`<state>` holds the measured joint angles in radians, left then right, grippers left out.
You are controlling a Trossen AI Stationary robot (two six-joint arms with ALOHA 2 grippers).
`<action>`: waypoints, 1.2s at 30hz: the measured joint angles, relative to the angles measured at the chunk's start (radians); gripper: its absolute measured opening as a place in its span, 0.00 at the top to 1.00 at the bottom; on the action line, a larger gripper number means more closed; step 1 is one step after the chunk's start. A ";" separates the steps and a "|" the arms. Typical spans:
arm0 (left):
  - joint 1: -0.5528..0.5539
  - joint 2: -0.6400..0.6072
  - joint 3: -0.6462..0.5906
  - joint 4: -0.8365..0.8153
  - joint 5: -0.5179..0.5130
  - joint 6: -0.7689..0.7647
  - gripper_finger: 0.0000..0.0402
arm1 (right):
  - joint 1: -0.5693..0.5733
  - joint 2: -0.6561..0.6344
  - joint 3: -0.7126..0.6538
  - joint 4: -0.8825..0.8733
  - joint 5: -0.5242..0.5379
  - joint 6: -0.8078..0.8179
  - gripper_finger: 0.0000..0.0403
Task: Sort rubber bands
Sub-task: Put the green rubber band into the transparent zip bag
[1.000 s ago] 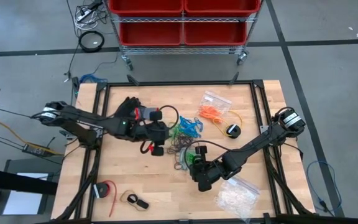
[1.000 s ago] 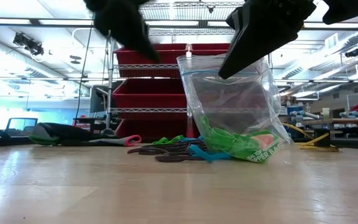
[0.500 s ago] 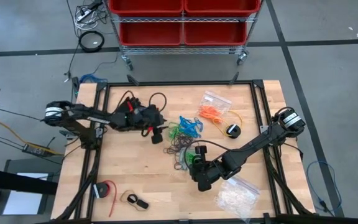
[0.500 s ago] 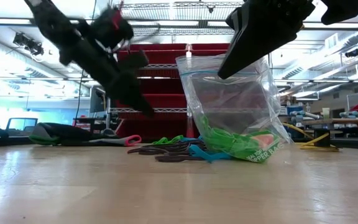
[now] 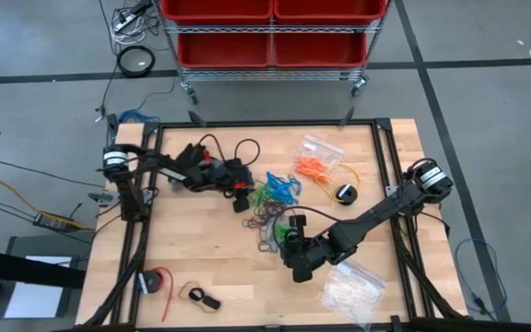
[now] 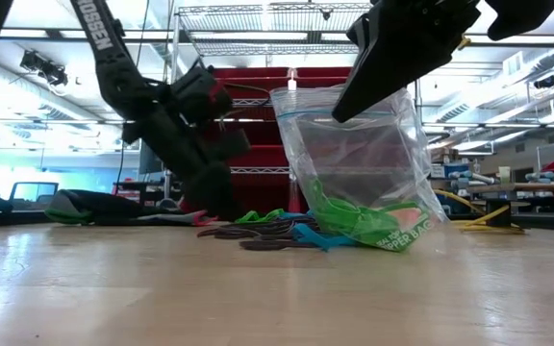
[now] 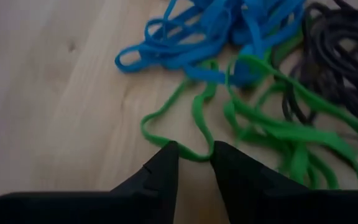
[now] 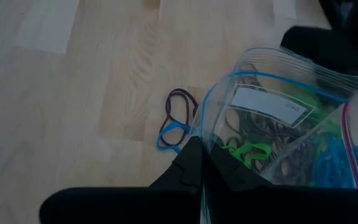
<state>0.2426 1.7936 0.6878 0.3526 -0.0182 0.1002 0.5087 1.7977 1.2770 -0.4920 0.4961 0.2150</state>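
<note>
1. Rubber bands (image 5: 270, 205) lie heaped mid-table, near the right gripper (image 8: 199, 163), which is pinched shut on a clear bag (image 6: 364, 163) holding green ones.
2. The left gripper (image 7: 194, 163) has swung down to the pile's edge within a second, fingers narrowing around a green band (image 7: 197, 127); probably the next pick.
3. Beyond lies bare table (image 5: 201, 254); room to move.

Two arms work over one table (image 5: 192, 267). Three clear bags show: one of orange bands (image 5: 318, 152), one of whitish pieces (image 5: 351, 290), one of green bands (image 6: 359, 168). The loose rubber bands (image 5: 270, 203) are too many to count.
</note>
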 joint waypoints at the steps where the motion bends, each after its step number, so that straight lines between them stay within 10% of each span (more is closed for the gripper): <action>1: 0.000 0.012 0.011 0.005 -0.003 0.001 0.72 | 0.000 0.000 0.000 -0.001 0.000 0.000 1.00; 10: 0.012 0.013 0.064 -0.113 0.026 0.050 0.98 | 0.000 0.000 0.000 0.002 0.000 0.001 1.00; 36: -0.219 -0.591 0.097 -0.409 0.037 0.001 1.00 | -0.001 0.000 0.000 0.002 -0.015 0.000 1.00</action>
<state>0.0238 1.2029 0.7851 -0.0567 0.0192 0.1013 0.5072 1.7977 1.2770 -0.4904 0.4813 0.2153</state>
